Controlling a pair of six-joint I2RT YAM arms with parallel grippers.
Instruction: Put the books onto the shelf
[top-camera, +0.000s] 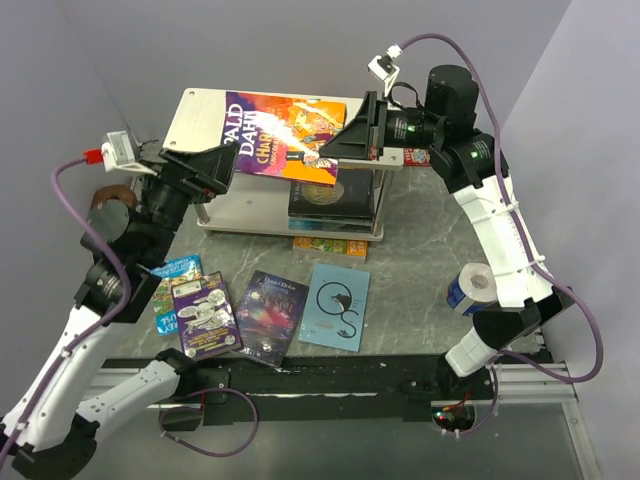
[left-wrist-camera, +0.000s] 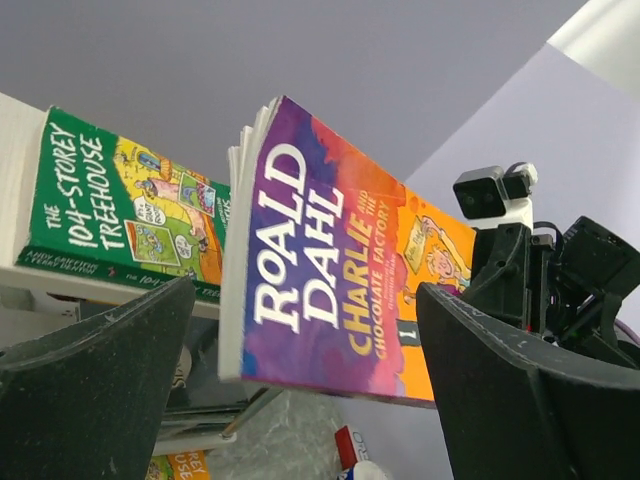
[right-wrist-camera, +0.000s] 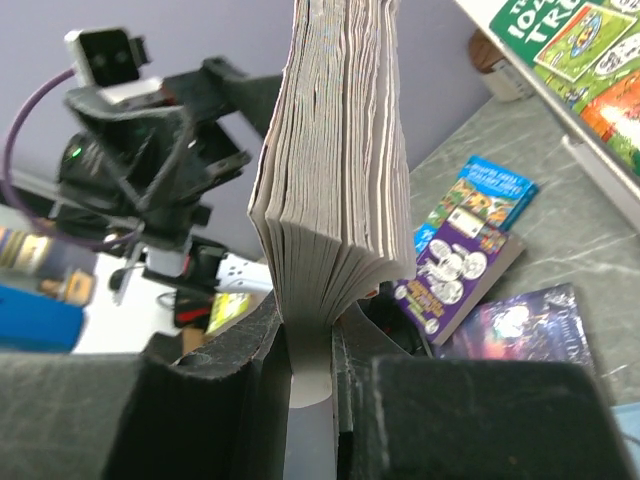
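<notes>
my right gripper (top-camera: 328, 157) is pinching the right end of the dahl book (top-camera: 285, 130), holding it tilted just above the shelf (top-camera: 195, 112) top. the book's long axis is running across toward my left gripper (top-camera: 222, 168), which is gaping wide around the far end without touching. my right arm is arching in from the shelf's right side, wrist pointing left.
</notes>
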